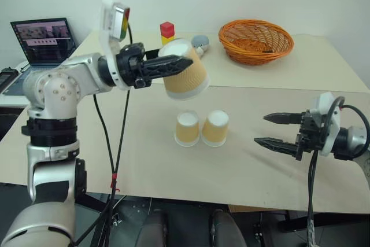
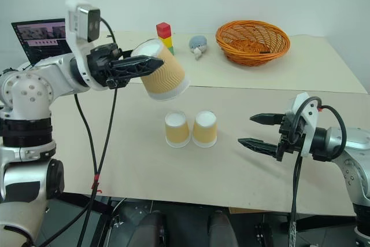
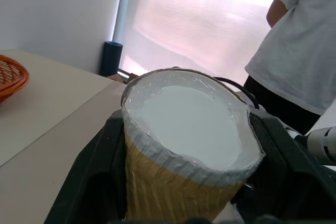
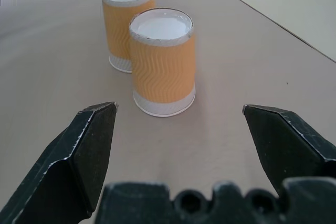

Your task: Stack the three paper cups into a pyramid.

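Holding third cup (image 1: 185, 77) aloft over two upturned cups (image 1: 201, 128) touching on tabletop (image 1: 277, 160); left gripper (image 1: 173, 66) jaws clamped on its ribbed wall; right gripper (image 1: 270, 129) jaws apart, empty; probably light, thin, crushable; grip mid-wall gently.

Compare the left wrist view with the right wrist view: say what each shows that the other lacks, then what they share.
Left wrist view alone: the left claw shut on a cup, white base towards the camera, a basket edge, and a person standing past the table. Right wrist view alone: the open right claw facing two upside-down cups side by side. Shared: the beige table.
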Action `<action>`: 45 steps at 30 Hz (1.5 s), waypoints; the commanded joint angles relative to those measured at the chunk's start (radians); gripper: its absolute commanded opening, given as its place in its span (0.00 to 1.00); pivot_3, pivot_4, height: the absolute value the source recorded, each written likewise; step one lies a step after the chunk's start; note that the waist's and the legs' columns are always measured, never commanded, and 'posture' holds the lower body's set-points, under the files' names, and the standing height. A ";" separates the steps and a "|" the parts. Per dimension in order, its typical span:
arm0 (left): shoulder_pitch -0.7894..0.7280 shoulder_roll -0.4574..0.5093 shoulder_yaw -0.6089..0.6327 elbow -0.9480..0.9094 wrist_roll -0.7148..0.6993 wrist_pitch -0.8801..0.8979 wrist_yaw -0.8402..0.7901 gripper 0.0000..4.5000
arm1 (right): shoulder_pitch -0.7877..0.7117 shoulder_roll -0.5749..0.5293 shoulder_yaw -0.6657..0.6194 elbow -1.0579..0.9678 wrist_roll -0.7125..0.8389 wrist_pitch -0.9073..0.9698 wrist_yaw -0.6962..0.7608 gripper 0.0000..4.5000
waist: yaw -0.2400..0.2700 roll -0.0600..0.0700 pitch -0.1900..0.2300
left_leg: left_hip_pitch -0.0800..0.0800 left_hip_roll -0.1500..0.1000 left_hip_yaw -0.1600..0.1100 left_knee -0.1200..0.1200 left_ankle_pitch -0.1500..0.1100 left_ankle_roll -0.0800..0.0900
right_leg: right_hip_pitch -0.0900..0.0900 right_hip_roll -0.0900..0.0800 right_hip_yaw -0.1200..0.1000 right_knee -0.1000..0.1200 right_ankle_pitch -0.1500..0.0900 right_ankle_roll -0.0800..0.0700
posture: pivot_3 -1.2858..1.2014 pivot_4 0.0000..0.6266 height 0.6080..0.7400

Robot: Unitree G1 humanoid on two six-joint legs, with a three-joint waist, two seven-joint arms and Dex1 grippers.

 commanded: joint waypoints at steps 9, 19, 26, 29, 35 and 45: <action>-0.014 -0.069 -0.173 0.132 0.233 -0.145 -0.190 0.62 | 0.052 -0.022 -0.103 -0.074 0.042 0.017 -0.033 1.00 | -0.001 0.000 0.000 | 0.001 0.001 0.000 -0.001 0.002 0.002 | 0.002 0.001 0.001 0.000 0.000 0.000 | 0.52 0.24 0.15; -0.025 -0.115 -0.211 0.208 0.333 -0.209 -0.275 0.62 | 0.066 -0.013 -0.110 -0.092 0.043 0.023 -0.055 1.00 | 0.001 0.000 0.002 | 0.000 0.000 0.000 -0.001 0.002 0.002 | 0.001 0.000 0.001 -0.002 0.000 0.000 | 0.52 0.24 0.15; -0.024 -0.159 -0.213 0.255 0.396 -0.271 -0.281 0.62 | 0.077 -0.010 -0.115 -0.106 0.049 0.024 -0.071 1.00 | 0.001 0.000 0.002 | 0.000 0.000 0.000 -0.001 0.002 0.003 | 0.003 0.000 0.001 -0.003 0.000 0.000 | 0.52 0.24 0.15; -0.035 -0.182 -0.207 0.265 0.410 -0.284 -0.281 0.62 | 0.081 -0.013 -0.117 -0.109 0.056 0.023 -0.076 1.00 | 0.001 -0.001 0.003 | 0.000 0.000 0.000 -0.001 0.002 0.003 | 0.003 0.000 0.001 -0.003 0.000 0.000 | 0.52 0.24 0.15; -0.047 -0.216 -0.201 0.283 0.432 -0.302 -0.280 0.62 | 0.088 -0.016 -0.123 -0.112 0.062 0.024 -0.083 1.00 | 0.000 -0.001 0.003 | 0.000 0.000 0.000 -0.001 0.002 0.003 | 0.003 0.000 0.001 -0.003 0.000 0.000 | 0.52 0.24 0.15; -0.054 -0.223 -0.107 0.259 0.380 -0.241 -0.236 0.97 | 0.091 -0.020 -0.127 -0.101 0.069 0.027 -0.082 1.00 | 0.000 -0.001 0.003 | 0.001 0.001 0.000 -0.001 0.002 0.003 | 0.003 0.000 0.001 -0.003 0.000 0.000 | 0.52 0.24 0.15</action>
